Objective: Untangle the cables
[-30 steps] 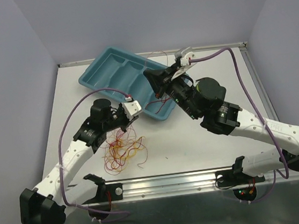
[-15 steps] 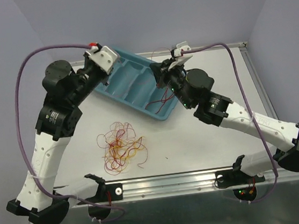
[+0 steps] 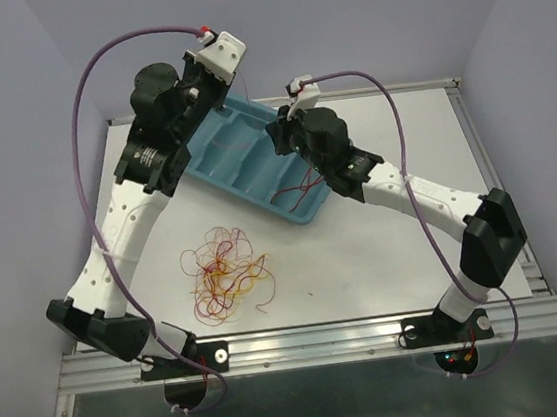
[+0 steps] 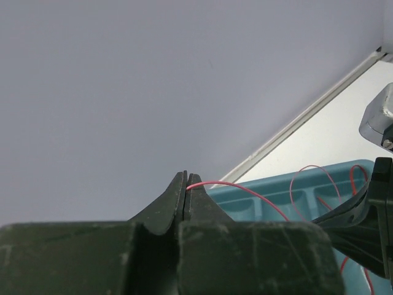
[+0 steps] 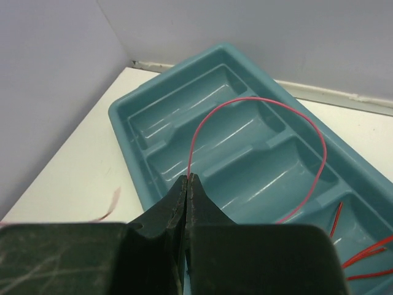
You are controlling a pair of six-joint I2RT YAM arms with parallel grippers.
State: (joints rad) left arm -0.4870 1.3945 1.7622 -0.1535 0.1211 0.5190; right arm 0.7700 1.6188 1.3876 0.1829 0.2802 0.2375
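Cables: hair-thin wires in red, yellow and orange, heaped in a loose tangle on the table, toward its near edge and left of centre. Expect almost no weight, slight stiffness and springy loops that snag readily on neighbouring strands. Judged likely to slip from a slack pinch and to kink under a hard pull. Take hold at a free end or an outer loop, never in the dense middle. One red strand apart from the heap, arching over the teal tray, with more red ends lying in one end compartment. Right claw: pressed together, pinching that strand at the very tips, above the tray. Left claw: pressed together, pinching a red strand at its tips, raised over the tray's far-left corner. Cannot tell whether both grip one wire. Tray: smooth, glossy moulded plastic with long round-cornered compartments, set diagonally by the table's far edge. Table: flat, matte, white.
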